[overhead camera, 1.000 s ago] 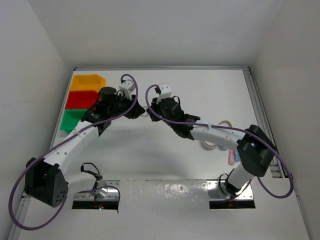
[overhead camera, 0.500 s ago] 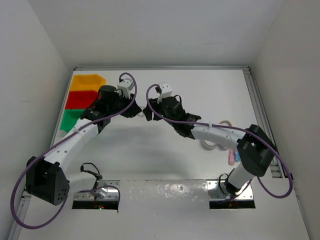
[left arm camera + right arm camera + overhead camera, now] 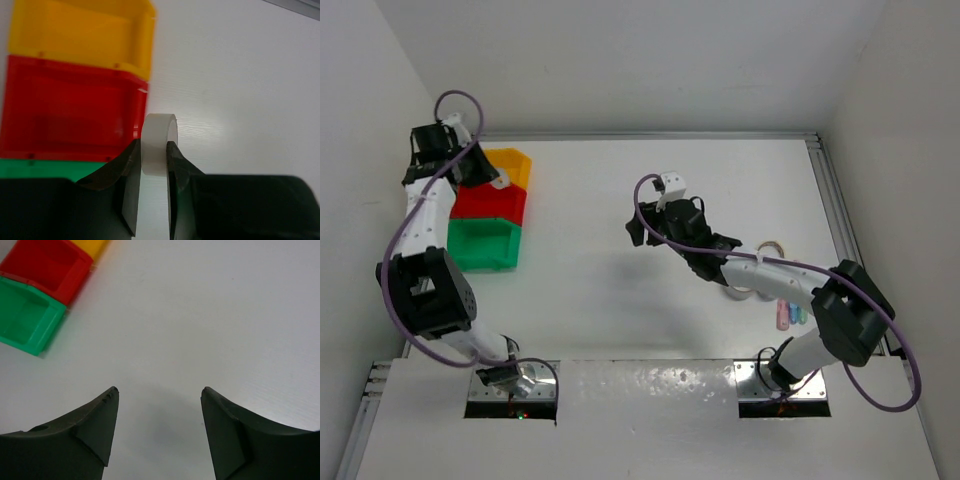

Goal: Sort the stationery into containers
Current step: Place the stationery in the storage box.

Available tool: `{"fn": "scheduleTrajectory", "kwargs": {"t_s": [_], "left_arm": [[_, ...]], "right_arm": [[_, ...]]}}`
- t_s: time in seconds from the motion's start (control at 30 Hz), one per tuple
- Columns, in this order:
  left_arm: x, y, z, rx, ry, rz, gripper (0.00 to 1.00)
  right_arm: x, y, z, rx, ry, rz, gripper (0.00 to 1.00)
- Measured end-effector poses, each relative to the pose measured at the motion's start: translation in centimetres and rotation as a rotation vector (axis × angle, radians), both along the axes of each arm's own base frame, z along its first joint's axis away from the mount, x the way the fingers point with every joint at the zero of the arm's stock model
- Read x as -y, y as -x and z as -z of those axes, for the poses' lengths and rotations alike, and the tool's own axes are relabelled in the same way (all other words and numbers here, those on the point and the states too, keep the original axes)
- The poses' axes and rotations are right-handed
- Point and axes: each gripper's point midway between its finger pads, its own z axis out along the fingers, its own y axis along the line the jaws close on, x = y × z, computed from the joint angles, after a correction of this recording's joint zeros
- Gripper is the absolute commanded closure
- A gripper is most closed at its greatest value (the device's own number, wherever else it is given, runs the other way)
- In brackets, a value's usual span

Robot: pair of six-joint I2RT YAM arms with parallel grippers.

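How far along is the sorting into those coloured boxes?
Barely started: red bin and green bin look empty. In hand: left pincer grips a white tape roll near them; right pincer open, empty. To do: tape rolls and pastel sticks on the table.

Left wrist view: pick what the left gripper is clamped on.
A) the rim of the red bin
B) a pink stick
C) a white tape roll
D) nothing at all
C: a white tape roll stands on edge, pinched in the left gripper, which touches no bin.
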Motion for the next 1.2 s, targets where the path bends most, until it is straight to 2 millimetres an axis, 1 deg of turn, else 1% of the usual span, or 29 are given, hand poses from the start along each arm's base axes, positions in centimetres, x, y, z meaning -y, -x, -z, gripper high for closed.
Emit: {"fn": "scheduleTrajectory", "kwargs": {"t_s": [0.03, 0.1, 0.13, 0.23, 0.3, 0.37, 0.47, 0.57, 0.63, 0.8, 1.03, 1.1, 1.13, 1.2], "left_arm": [[-1.8, -0.2, 0.6, -0.017, 0.002, -0.037, 1.0], [-5.3, 0.2, 2.6, -0.071, 0.001, -0.104, 1.0], [-6.2, 0.5, 3.4, -0.096, -0.001, -0.121, 1.0], [-7.9, 0.8, 5.7, -0.153, -0.028, -0.127, 1.0], [-8.4, 0.7, 6.7, -0.174, -0.05, -0.114, 1.0], [-8.8, 0.2, 7.2, -0.181, -0.072, -0.097, 1.0], [-9.7, -0.8, 7.5, -0.169, -0.096, -0.084, 1.0], [-10.6, -2.2, 7.4, -0.148, -0.114, -0.073, 1.0], [-11.1, -2.7, 7.6, -0.138, -0.126, -0.068, 1.0], [-11.7, -2.5, 9.0, -0.162, -0.141, -0.05, 1.0], [-11.3, -2.0, 11.7, -0.21, -0.133, -0.014, 1.0], [-11.3, -1.9, 12.6, -0.228, -0.128, -0.008, 0.97], [-11.3, -1.9, 13.0, -0.234, -0.128, -0.005, 0.88], [-11.3, -1.8, 13.6, -0.247, -0.123, -0.003, 0.78]], "right_arm": [[0.3, 0.0, 0.4, -0.005, 0.006, 0.003, 0.34], [0.9, 0.0, 1.2, -0.017, 0.023, 0.009, 0.34], [1.1, 0.0, 1.4, -0.021, 0.029, 0.011, 0.34], [1.4, -0.1, 1.8, -0.028, 0.036, 0.013, 0.34], [1.5, -0.2, 1.8, -0.03, 0.034, 0.011, 0.34], [1.6, -0.3, 1.8, -0.032, 0.032, 0.009, 0.34], [1.5, -0.2, 1.8, -0.034, 0.03, 0.005, 0.34], [1.5, -0.1, 1.9, -0.039, 0.026, 0.004, 0.34], [1.5, -0.1, 1.9, -0.045, 0.022, 0.006, 0.34], [1.7, 0.1, 2.5, -0.063, 0.027, 0.012, 0.34], [2.0, 0.4, 3.2, -0.086, 0.046, 0.014, 0.34], [2.1, 0.5, 3.4, -0.094, 0.054, 0.015, 0.34], [2.1, 0.6, 3.5, -0.097, 0.057, 0.015, 0.34], [2.2, 0.6, 3.6, -0.101, 0.061, 0.015, 0.34]]}}
